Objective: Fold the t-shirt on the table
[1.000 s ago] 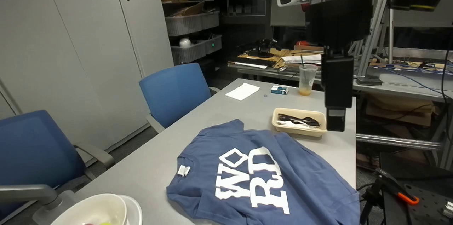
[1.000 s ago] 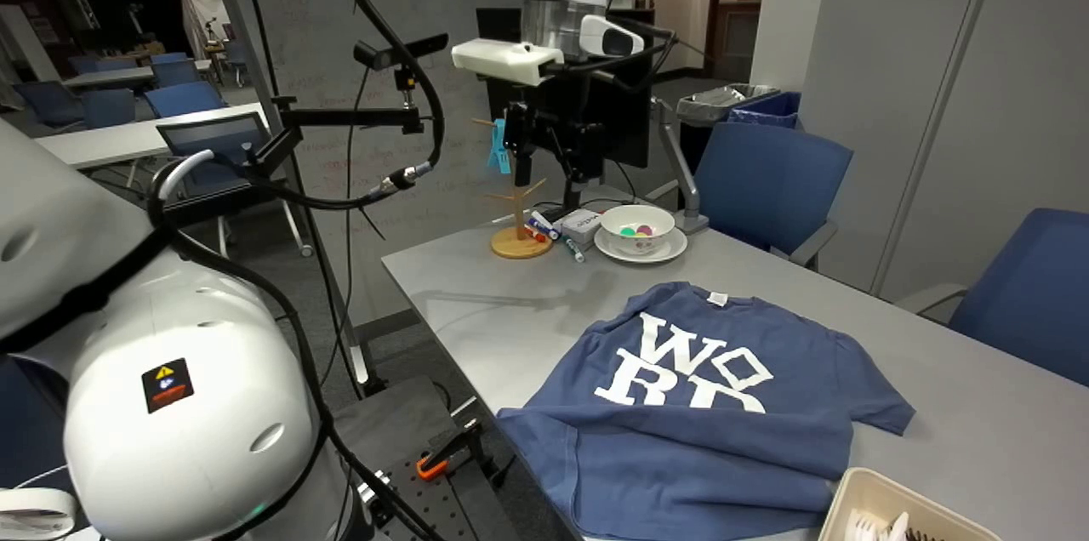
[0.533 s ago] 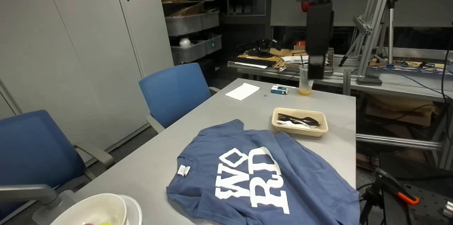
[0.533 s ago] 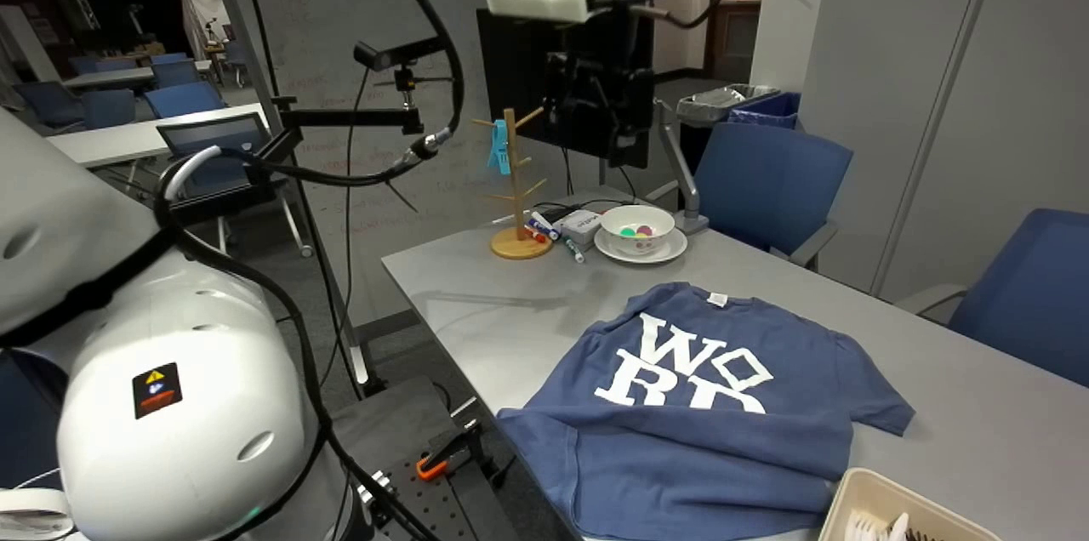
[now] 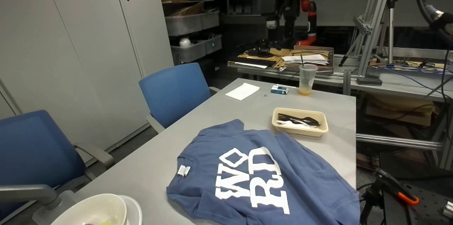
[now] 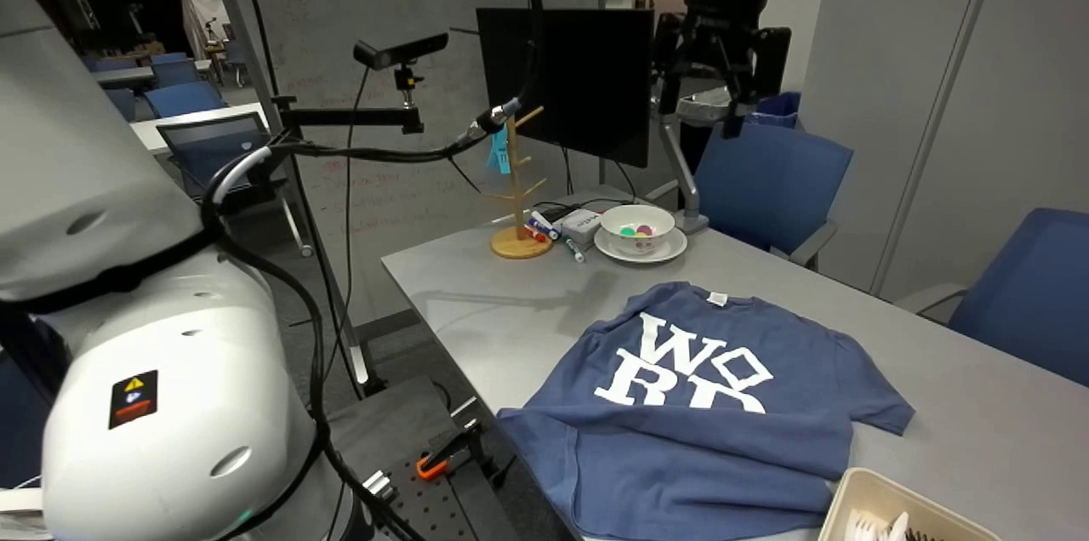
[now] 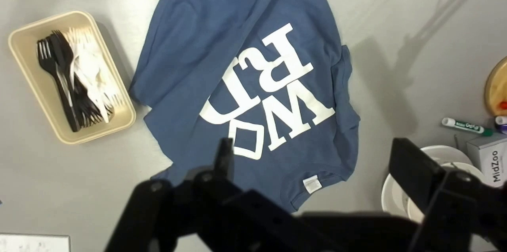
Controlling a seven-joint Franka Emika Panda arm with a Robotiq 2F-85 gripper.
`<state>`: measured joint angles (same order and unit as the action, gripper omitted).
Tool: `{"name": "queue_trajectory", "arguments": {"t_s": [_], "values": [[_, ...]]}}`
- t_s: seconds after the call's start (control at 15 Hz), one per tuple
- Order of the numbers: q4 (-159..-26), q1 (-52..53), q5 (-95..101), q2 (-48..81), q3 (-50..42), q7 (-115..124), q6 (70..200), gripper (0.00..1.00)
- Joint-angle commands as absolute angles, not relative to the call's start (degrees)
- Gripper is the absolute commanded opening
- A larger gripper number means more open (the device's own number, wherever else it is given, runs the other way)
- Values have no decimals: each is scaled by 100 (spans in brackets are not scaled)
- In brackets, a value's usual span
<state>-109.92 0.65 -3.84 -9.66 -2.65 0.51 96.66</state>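
T-shirt [image 6: 706, 443] lies on the table [image 6: 476, 333], a fold [image 6: 681, 422] hiding some lettering [image 7: 288, 52], hem [image 6: 544, 458] at the edge; in an exterior view the tray [image 6: 906, 502] is cut off, near right. Open tabletop separates shirt and stand [image 6: 518, 213], far left. Claw [image 6: 699, 121] hangs above, fingers [image 7: 412, 172] apart.

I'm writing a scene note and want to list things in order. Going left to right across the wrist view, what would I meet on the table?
Beige cutlery tray → blue t-shirt → white plate, partly hidden → round wooden base, cut off by the picture's right edge.
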Motion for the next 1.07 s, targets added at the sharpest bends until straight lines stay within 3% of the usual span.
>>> {"name": "queue_trajectory", "arguments": {"t_s": [0.0, 0.27, 1.0], "values": [[-10936, 5, -391, -911, -203, 44, 9643, 100], [-11138, 4, -381, -929, -181, 149, 9634, 100], [-13687, -149, -312, -940, -207, 690, 10725, 100]]}}
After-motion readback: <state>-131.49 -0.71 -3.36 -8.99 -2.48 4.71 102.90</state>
